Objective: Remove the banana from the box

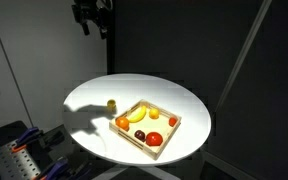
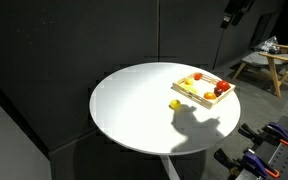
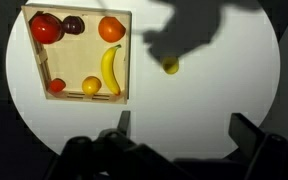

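A yellow curved banana (image 3: 110, 70) lies inside the pale wooden box (image 3: 127, 55), near its right wall in the wrist view. Both exterior views show the banana (image 1: 138, 116) (image 2: 190, 87) in the box (image 1: 170, 138) (image 2: 203, 101) on the round white table (image 3: 204, 110). My gripper (image 3: 181, 128) hangs high above the table, open, with nothing between its fingers. In an exterior view the gripper (image 1: 91, 17) is near the top edge, far above the box.
The box also holds a red tomato-like fruit (image 3: 45, 28), a dark plum (image 3: 73, 25), an orange (image 3: 111, 28), a small red fruit (image 3: 57, 86) and a round yellow fruit (image 3: 90, 86). A small yellow-olive fruit (image 3: 170, 66) sits on the table outside the box.
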Robot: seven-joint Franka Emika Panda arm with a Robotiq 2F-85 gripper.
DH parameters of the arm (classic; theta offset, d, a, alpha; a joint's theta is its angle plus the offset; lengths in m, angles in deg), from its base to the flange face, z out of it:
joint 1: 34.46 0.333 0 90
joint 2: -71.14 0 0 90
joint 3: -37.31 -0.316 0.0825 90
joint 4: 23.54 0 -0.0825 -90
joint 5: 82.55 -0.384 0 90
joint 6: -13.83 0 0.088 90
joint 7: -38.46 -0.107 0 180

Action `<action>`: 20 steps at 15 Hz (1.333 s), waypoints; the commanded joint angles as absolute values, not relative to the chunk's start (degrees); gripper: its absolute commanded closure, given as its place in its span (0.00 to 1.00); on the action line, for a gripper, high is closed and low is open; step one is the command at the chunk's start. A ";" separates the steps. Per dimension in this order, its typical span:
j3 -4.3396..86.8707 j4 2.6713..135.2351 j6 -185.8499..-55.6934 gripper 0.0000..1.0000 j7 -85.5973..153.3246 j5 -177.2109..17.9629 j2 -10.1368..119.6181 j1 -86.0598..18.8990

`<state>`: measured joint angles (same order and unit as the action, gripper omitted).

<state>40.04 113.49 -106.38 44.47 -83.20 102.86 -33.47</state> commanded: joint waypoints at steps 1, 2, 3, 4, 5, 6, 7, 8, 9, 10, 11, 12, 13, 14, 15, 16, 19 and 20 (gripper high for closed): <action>39.89 113.15 -106.32 0.00 44.32 -83.37 102.70 -33.73; 39.95 112.74 -106.34 0.00 44.19 -83.42 102.32 -33.81; 39.95 112.38 -106.45 0.00 43.96 -83.40 101.89 -33.91; 39.91 112.14 -106.40 0.00 43.73 -83.31 101.51 -34.00; 39.91 111.79 -106.26 0.00 43.58 -83.31 100.93 -34.07; 39.94 111.57 -106.19 0.00 43.52 -83.36 100.50 -34.11; 39.89 111.19 -106.06 0.00 43.29 -83.17 99.74 -34.30; 39.92 110.86 -106.01 0.00 43.14 -83.16 99.04 -34.44; 40.05 110.41 -105.73 0.00 43.16 -83.23 98.14 -34.52; 40.12 110.08 -105.76 0.00 43.13 -83.21 97.32 -34.69; 40.21 109.57 -105.58 0.00 43.07 -83.21 96.36 -34.88; 40.31 109.07 -105.28 0.00 43.07 -83.28 95.44 -35.06; 40.41 108.55 -105.28 0.00 43.12 -83.30 94.49 -35.25; 40.58 107.92 -105.22 0.00 43.24 -83.40 93.50 -35.38; 40.70 107.43 -105.22 0.00 43.20 -83.44 92.63 -35.54; 40.89 106.75 -105.00 0.00 43.28 -83.52 91.62 -35.64; 41.33 105.03 -104.88 0.00 43.66 -83.65 88.82 -35.98; 41.45 104.43 -104.86 0.00 43.68 -83.63 87.76 -36.12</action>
<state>41.05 108.05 -106.37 43.84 -83.20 91.23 -35.62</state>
